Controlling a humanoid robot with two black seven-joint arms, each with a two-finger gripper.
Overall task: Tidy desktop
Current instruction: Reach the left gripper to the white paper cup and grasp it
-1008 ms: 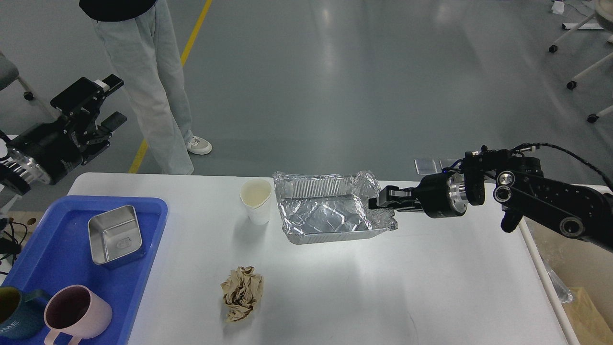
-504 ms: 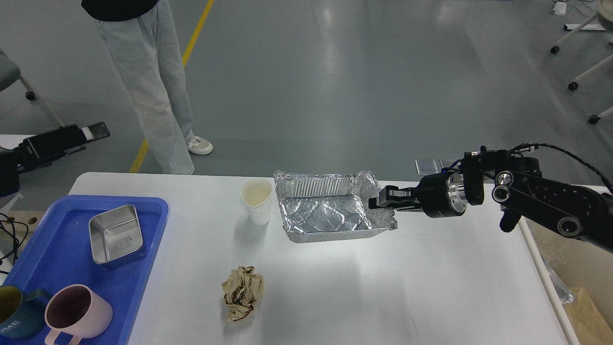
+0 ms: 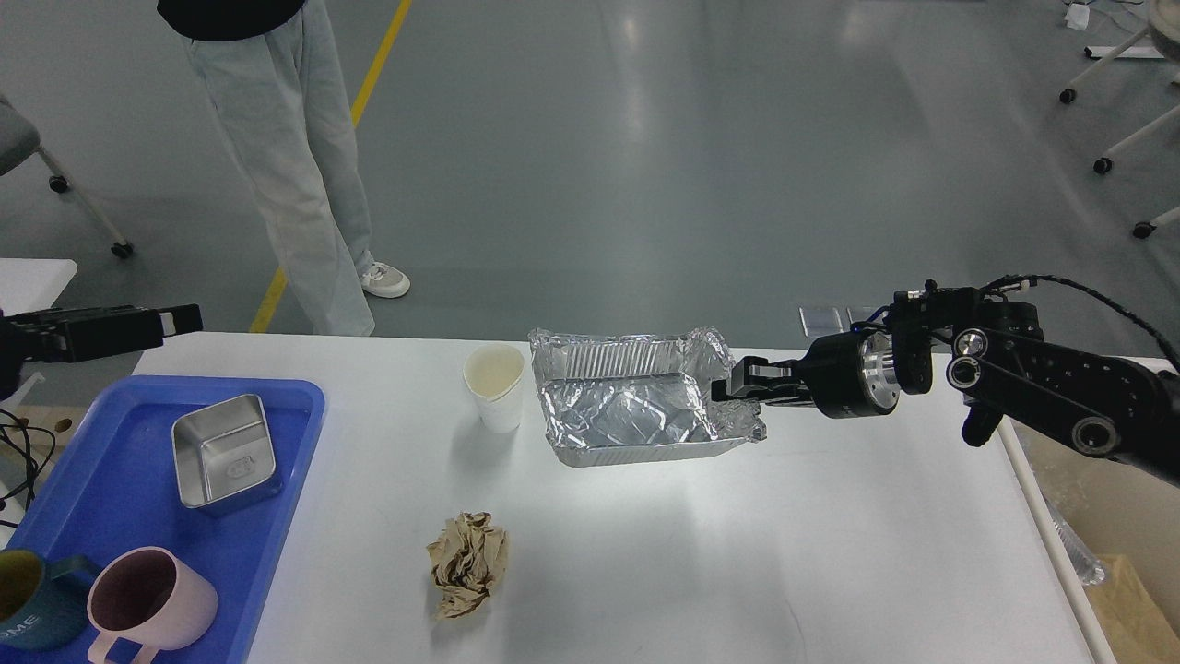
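The white desktop [image 3: 830,553] fills the lower view. At its middle back is a crumpled foil tray [image 3: 627,415], and my right gripper [image 3: 730,388] is shut on the tray's crinkled right rim, reaching in from the right. A white paper cup [image 3: 495,387] stands upright just left of the tray. A crumpled ball of brown paper [image 3: 467,576] lies nearer the front. My left gripper [image 3: 175,321] hovers level at the far left, over the table's back corner; it is seen edge-on, so its fingers cannot be told apart.
A blue tray [image 3: 111,498] at the front left holds a steel box [image 3: 224,452], a pink mug [image 3: 147,604] and a dark blue mug [image 3: 28,613]. A person [image 3: 277,138] stands behind the table's left end. A beige bin [image 3: 1138,604] sits past the right edge.
My left arm has swung down from a raised pose to a level one near the table's back left corner. The right gripper and foil tray have barely shifted.
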